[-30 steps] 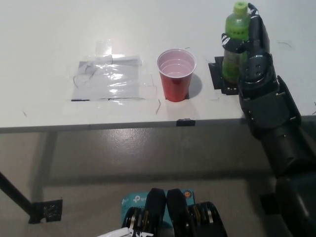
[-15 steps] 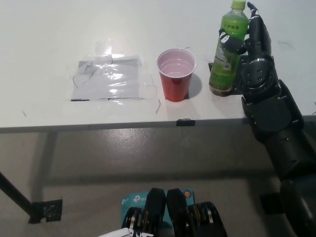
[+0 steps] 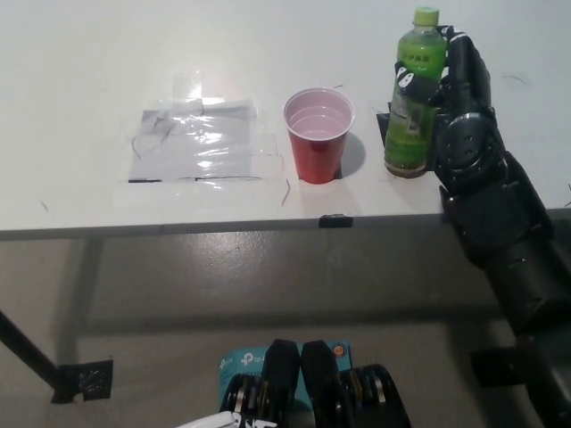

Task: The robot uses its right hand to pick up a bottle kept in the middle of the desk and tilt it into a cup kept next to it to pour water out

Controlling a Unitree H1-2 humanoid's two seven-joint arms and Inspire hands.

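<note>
A green bottle [image 3: 413, 98] with a light green cap stands upright on the white desk [image 3: 89, 53], right of a red cup [image 3: 318, 135]. My black right hand [image 3: 457, 94] is wrapped around the bottle's right side, fingers closed over its label. The bottle's base sits at or just above a black marker square on the desk; I cannot tell if it touches. The cup is upright with its mouth open, a short gap left of the bottle. My white left hand shows only as a sliver at the bottom edge.
A taped-down clear plastic sheet [image 3: 198, 143] lies left of the cup. The desk's front edge [image 3: 223, 227] runs across the middle of the view, with grey floor below. A black tape mark [image 3: 335, 220] sits on that edge.
The bottle, held in my right hand, was lowered slightly and shifted slightly left. The cup has not moved.
</note>
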